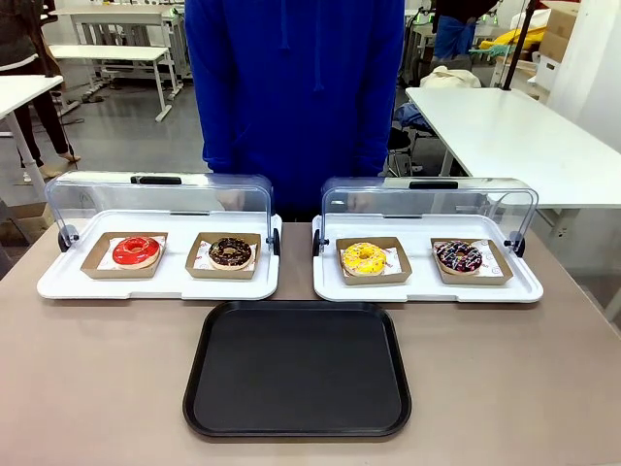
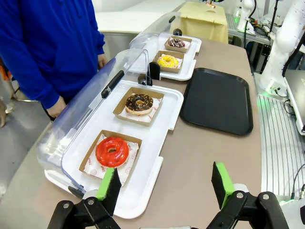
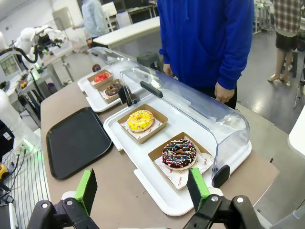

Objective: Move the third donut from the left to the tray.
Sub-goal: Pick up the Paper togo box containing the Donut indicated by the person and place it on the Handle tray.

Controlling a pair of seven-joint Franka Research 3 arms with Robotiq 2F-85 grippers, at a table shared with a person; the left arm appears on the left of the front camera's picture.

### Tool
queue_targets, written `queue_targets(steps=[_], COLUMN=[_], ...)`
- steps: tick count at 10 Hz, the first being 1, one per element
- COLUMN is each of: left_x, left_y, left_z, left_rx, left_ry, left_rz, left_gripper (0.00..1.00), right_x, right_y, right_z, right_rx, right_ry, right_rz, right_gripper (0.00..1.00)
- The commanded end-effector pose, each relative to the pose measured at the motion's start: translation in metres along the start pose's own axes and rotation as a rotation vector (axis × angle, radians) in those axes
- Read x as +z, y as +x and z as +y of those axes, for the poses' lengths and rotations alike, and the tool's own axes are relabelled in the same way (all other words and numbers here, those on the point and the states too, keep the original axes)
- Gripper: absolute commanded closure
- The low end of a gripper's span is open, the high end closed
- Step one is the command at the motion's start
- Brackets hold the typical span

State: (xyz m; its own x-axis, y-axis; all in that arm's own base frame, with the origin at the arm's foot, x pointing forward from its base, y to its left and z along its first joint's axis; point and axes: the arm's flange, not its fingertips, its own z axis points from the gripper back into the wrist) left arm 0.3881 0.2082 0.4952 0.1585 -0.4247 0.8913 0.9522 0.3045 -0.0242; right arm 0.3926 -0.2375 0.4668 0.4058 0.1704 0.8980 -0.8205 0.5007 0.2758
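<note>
Right end effector (image 3: 143,191) agape over table (image 3: 62,98)

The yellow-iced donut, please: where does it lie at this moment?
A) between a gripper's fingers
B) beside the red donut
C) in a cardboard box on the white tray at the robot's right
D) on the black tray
C: the yellow-iced donut lies in its cardboard box on the right white tray, beside a dark sprinkled donut, not on the black tray.

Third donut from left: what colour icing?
Yellow; the donut shows best in the right wrist view.
</note>
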Motion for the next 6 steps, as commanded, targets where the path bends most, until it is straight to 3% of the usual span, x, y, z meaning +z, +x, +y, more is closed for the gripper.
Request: queue_targets(steps=[1, 6], left_x=[0.0014, 0.0014], left_y=[0.0007, 0.0007], left_z=[-0.0016, -0.0016], left_rx=[-0.011, -0.011], left_ry=[-0.010, -0.010], left_rz=[-0.002, -0.002], left_gripper=[0.00, 0.00], right_x=[0.0002, 0.0002], right_y=[0.0023, 0.0023], right_z=[-0.0001, -0.0001], right_rx=[0.013, 0.013], right_ry=[0.004, 0.004], right_rz=[-0.018, -0.018], right_gripper=[0.00, 0.00])
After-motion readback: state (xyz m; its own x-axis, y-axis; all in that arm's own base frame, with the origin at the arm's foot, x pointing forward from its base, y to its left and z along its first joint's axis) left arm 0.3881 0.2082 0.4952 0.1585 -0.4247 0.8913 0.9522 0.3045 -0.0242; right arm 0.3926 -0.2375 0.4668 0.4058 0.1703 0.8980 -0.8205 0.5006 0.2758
